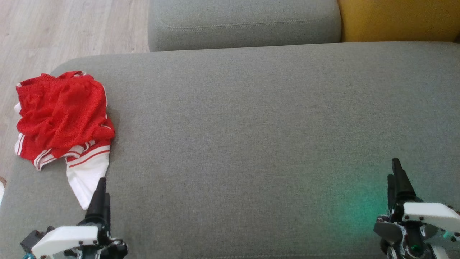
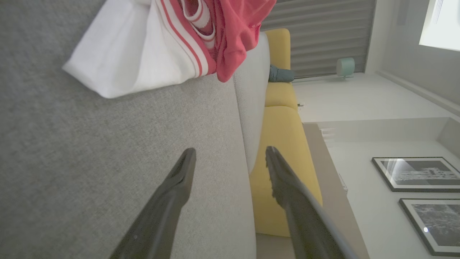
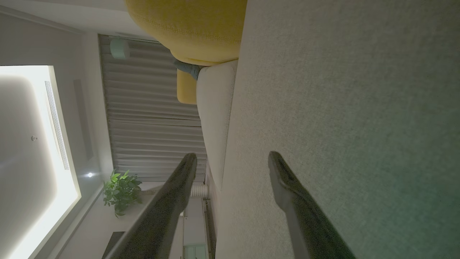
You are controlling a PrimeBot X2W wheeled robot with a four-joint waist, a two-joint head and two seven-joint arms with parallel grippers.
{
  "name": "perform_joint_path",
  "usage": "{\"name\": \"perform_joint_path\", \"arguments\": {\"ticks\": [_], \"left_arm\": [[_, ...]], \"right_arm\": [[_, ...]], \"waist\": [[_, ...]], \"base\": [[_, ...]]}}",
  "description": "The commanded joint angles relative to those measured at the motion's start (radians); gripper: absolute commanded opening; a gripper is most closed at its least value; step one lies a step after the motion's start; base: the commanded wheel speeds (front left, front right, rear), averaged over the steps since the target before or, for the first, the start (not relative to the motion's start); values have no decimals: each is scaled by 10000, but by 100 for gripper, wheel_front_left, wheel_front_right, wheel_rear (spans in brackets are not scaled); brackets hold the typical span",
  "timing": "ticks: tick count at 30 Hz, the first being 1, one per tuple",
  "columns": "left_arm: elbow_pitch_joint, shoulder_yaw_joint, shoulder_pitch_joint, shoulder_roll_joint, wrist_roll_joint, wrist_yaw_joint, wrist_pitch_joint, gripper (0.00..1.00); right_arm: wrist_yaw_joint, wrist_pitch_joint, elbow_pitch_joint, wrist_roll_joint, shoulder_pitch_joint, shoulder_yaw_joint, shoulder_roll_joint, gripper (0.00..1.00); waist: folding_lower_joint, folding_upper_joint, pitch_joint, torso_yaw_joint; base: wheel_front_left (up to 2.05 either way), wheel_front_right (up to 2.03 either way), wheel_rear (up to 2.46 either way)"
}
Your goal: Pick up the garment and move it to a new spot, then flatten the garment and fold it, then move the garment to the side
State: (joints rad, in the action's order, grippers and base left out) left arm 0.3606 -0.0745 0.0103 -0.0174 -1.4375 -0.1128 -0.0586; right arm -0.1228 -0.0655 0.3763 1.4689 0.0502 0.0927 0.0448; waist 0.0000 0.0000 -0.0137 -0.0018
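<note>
left gripper (image 1: 101, 187) wide, empty, near red garment (image 1: 63, 111) on sofa (image 1: 251, 126). right gripper (image 1: 397, 172) wide too. grab thick bunch, lift slow.

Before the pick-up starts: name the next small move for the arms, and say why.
Probably ease the left gripper forward to the crumpled red-and-white sports garment: its jaws stand open and empty just short of the white edge, while the right gripper sits far across the grey sofa seat.
</note>
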Motion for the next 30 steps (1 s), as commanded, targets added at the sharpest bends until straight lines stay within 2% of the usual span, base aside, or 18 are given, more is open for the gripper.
{"name": "perform_joint_path", "arguments": {"ticks": [1, 30], "left_arm": [[-361, -2, -550, -94, 405, 46, 99, 100], [-343, 523, -713, -257, 4478, 1141, 917, 100]], "right_arm": [[-12, 140, -270, -376, 577, -95, 193, 100], [-30, 966, 247, -4367, 1107, -783, 279, 100]], "waist": [[0, 0, -9, -2], [0, 0, -121, -80]], "base": [[0, 0, 0], [0, 0, 0]]}}
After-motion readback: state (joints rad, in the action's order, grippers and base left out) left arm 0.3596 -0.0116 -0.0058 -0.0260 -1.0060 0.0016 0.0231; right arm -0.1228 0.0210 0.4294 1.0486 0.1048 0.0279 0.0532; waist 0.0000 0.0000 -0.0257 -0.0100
